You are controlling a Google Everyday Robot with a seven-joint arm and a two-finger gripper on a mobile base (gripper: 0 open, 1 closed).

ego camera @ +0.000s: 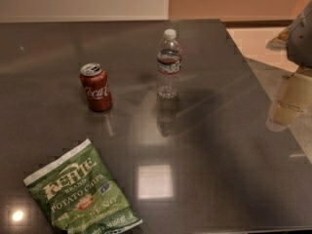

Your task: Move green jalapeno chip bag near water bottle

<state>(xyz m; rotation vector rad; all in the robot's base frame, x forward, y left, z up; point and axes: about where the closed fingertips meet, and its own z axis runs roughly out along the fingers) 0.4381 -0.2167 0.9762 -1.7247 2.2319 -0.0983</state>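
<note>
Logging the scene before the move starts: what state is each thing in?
green jalapeno chip bag: lying flat at the near corner, unheld.
water bottle: upright, cap on.
Coca-Cola can: upright, apart from the bottle.
pincer: at the right edge, touching none of them.

Likely office kitchenette: dark glossy counter, plain walls; gripper at right edge.

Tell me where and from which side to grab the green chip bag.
Likely pinch the crinkly green foil chip bag at its white sealed top edge, coming down from above on the side facing the red soda can: the bag lies flat on the dark table, and that seam looks thinnest. The hand sits at the view's right edge, far off.
</note>
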